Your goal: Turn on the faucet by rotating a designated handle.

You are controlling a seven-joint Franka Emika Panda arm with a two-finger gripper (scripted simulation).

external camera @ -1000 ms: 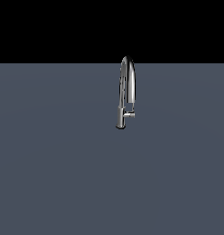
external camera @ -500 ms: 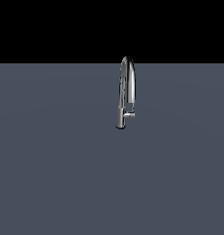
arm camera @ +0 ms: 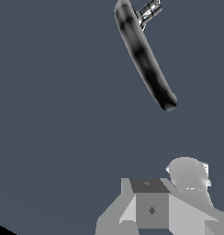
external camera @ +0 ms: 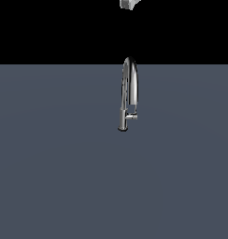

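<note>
The chrome gooseneck faucet (external camera: pixel 128 93) stands upright in the middle of the grey floor in the exterior view. Its short handle (external camera: pixel 132 117) sticks out from the lower stem toward the exterior view's right. A small grey part of my gripper (external camera: pixel 128 3) shows at the top edge, high above the spout. In the wrist view I look down on the arched spout (arm camera: pixel 143 55), with the handle (arm camera: pixel 148 11) beyond it. My gripper (arm camera: pixel 166 181) is apart from the faucet; its fingers sit together with no gap and hold nothing.
A flat dark grey floor (external camera: pixel 50 177) spreads around the faucet, with a black background (external camera: pixel 50 28) behind it. No other objects show.
A grey part of my gripper has come into the top edge of the exterior view. The faucet and its handle have not moved.
</note>
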